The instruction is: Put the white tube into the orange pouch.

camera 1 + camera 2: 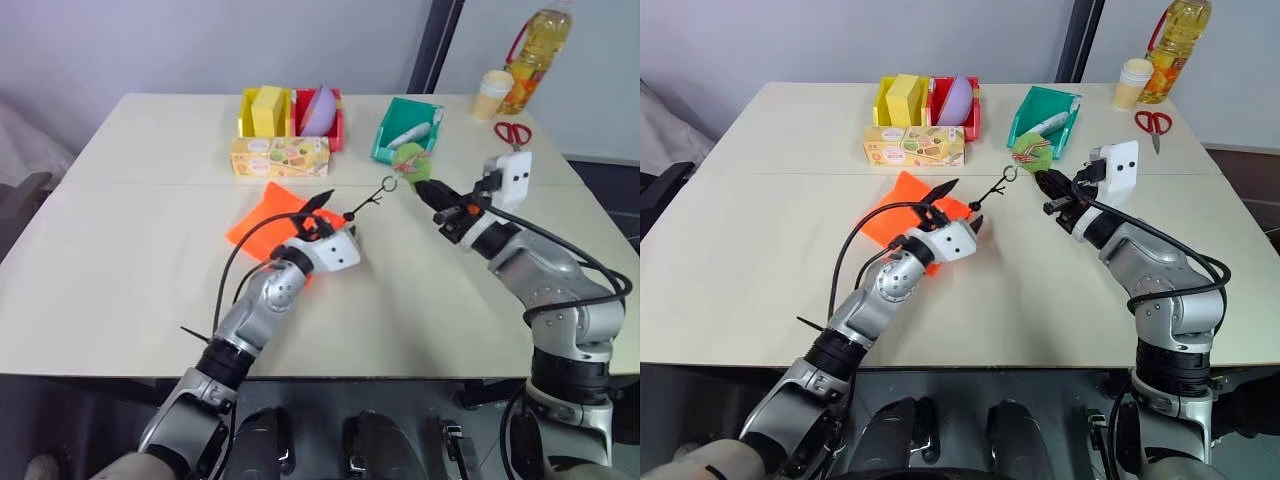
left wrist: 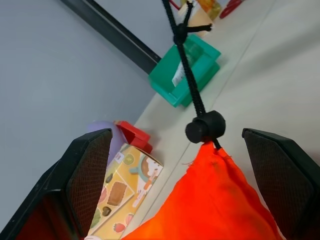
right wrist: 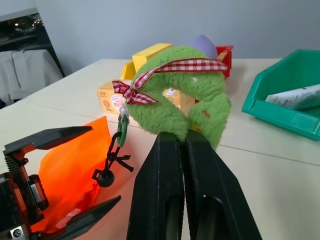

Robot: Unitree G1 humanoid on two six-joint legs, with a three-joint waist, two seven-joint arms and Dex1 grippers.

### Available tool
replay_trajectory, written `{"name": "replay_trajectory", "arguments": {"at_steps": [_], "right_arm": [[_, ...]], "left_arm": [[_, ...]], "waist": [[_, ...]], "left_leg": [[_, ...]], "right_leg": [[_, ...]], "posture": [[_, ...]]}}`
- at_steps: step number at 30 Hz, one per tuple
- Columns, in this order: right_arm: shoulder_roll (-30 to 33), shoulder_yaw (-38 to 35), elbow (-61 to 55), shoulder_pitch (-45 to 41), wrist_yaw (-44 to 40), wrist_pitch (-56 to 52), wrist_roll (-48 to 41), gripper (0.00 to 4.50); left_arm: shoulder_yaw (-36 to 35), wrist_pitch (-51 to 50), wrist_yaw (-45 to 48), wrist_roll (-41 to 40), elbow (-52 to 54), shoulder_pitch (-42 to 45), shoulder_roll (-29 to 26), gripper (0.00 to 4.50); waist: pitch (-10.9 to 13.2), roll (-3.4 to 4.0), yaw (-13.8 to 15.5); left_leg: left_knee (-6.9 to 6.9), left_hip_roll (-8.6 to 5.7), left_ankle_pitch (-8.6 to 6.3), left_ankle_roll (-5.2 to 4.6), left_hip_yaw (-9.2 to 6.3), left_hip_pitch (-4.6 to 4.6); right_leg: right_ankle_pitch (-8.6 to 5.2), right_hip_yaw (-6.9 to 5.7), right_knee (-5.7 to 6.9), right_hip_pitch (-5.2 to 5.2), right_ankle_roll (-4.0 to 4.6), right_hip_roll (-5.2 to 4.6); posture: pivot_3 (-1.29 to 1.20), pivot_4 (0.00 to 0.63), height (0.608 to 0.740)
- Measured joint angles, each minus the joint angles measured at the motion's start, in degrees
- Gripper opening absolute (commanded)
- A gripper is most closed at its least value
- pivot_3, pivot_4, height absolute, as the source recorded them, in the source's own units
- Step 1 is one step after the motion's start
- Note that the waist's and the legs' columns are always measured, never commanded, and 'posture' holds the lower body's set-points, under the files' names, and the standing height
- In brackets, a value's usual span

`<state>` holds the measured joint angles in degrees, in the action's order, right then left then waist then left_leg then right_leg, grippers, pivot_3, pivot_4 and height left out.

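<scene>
The orange pouch (image 1: 262, 218) is at the table's middle, its cord corner drawn up off the table. Its dark cord (image 1: 368, 203) runs taut up to the round green fuzzy tag (image 3: 186, 95), and my right gripper (image 3: 183, 146) is shut on that tag above the table. My left gripper (image 1: 960, 207) is open at the pouch's cord end. Its fingers (image 2: 89, 176) stand on either side of the corner with the black cord stopper (image 2: 205, 126) and do not clamp it. The white tube (image 1: 412, 133) lies in the green bin (image 1: 392, 128) behind the tag.
At the back stand a yellow bin (image 1: 262, 110), a red bin with a purple bowl (image 1: 320, 108), and a printed box (image 1: 279, 156) in front of them. Red scissors (image 1: 513, 131), a paper cup (image 1: 491, 94) and an oil bottle (image 1: 537, 50) are at the back right.
</scene>
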<state>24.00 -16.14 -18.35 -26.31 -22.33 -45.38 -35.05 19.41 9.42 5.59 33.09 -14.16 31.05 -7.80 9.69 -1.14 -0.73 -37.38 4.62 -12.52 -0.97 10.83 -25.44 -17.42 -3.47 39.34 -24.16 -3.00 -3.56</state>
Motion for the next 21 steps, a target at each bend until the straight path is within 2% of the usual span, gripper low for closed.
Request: {"name": "replay_trajectory", "arguments": {"at_steps": [9,21], "right_arm": [[0.0,0.1,-0.1,0.5,1.4,0.0,-0.1,0.0],[1.8,-1.3,-0.1,1.8,3.0,0.0,-0.1,0.0]], "left_arm": [[-0.1,-0.4,2.5,-7.6,-0.8,-2.3,3.2,4.45],[0.0,1.0,1.6,-8.5,-3.4,-1.5,2.8,4.45]], "waist": [[0.0,0.0,-0.1],[0.0,0.0,0.0]], "left_leg": [[-0.01,0.0,0.09,0.15,0.0,0.0],[-0.01,0.0,0.09,0.15,0.0,0.0]], "right_leg": [[0.0,0.0,0.01,0.0,0.0,0.0],[0.0,0.0,0.01,0.0,0.0,0.01]], "posture": [[0.0,0.15,0.727],[0.0,0.15,0.727]]}}
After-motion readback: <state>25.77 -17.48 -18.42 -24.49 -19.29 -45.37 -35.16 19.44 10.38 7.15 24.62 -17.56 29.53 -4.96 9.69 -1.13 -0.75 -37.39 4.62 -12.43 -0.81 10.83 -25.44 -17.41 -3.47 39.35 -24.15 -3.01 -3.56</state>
